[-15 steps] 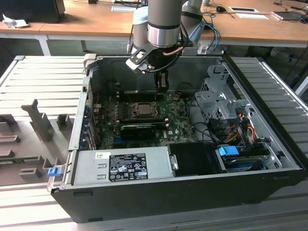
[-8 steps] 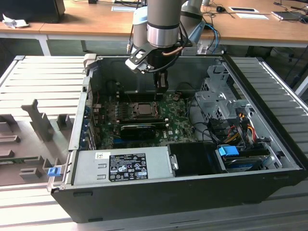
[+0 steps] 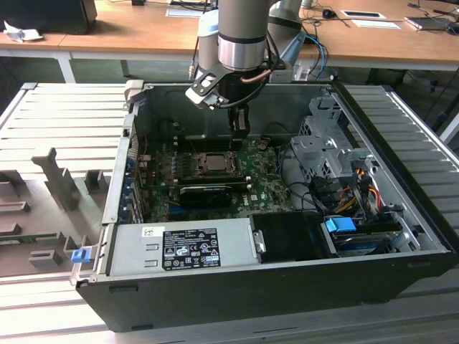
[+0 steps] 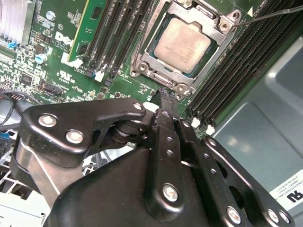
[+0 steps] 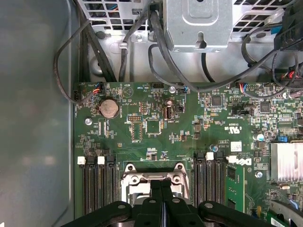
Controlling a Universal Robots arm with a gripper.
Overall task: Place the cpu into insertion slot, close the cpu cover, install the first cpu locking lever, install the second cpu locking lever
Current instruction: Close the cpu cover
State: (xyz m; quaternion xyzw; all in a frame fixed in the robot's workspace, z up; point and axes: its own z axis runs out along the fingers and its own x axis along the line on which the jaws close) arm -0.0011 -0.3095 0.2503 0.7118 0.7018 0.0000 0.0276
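The cpu (image 4: pixel 182 45), a pale silvery-beige square, lies flat in the insertion slot (image 3: pixel 212 163) on the green board. The cpu cover (image 4: pixel 162 79), a silvery frame with a window, lies down around the chip. A thin metal lever rod (image 4: pixel 274 14) runs away from one socket corner. My gripper (image 4: pixel 163 93) is shut with nothing between its black fingers. It hangs just above the board beside the socket's edge. In the exterior view the gripper (image 3: pixel 240 132) points down just behind the socket. The first wrist view has the fingers (image 5: pixel 156 203) over the socket's metal rim (image 5: pixel 137 179).
Black memory slots (image 4: pixel 118 33) flank the socket on both sides. A grey power-supply box (image 3: pixel 179 247) fills the case front. A metal drive cage (image 3: pixel 323 143) with cables (image 3: pixel 351 193) stands on the exterior view's right. A black card (image 3: pixel 204 193) lies in front of the socket.
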